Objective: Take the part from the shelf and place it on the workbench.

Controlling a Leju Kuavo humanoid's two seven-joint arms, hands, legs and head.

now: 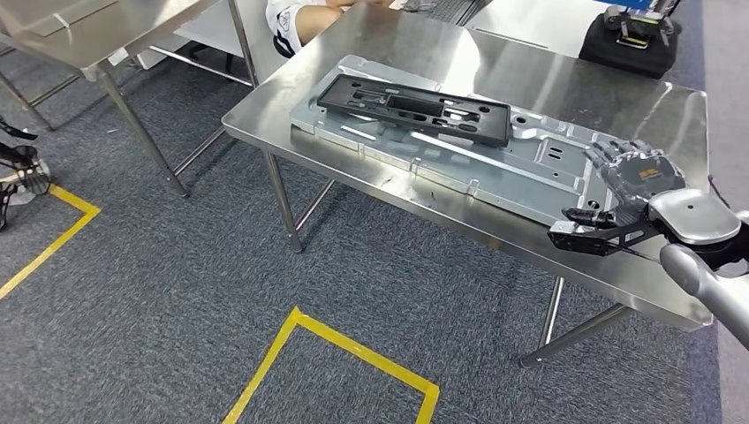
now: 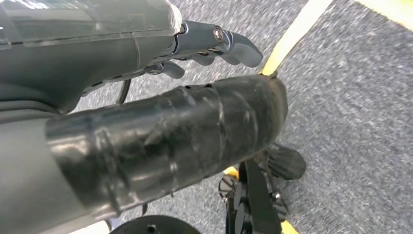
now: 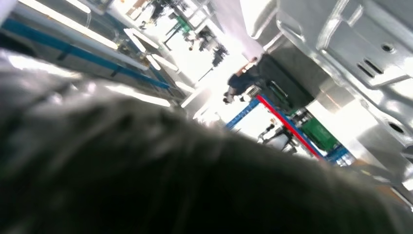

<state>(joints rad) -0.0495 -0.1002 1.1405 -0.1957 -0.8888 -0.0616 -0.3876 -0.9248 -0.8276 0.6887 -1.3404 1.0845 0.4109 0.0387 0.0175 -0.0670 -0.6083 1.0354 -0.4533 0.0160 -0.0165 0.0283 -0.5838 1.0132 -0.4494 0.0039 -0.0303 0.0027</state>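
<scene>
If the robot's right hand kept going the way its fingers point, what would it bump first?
Probably the metal plate: the right hand sits at its near end, fingers pointing along it toward the black part. Depth is unclear.

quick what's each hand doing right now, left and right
Left hand: fingers curled in, holding nothing, hanging over the carpet.
Right hand: rests at the metal plate's end on the workbench; grip cannot be told.

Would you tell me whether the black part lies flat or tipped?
Flat: the black part rests level atop the silver plate on the workbench.
</scene>
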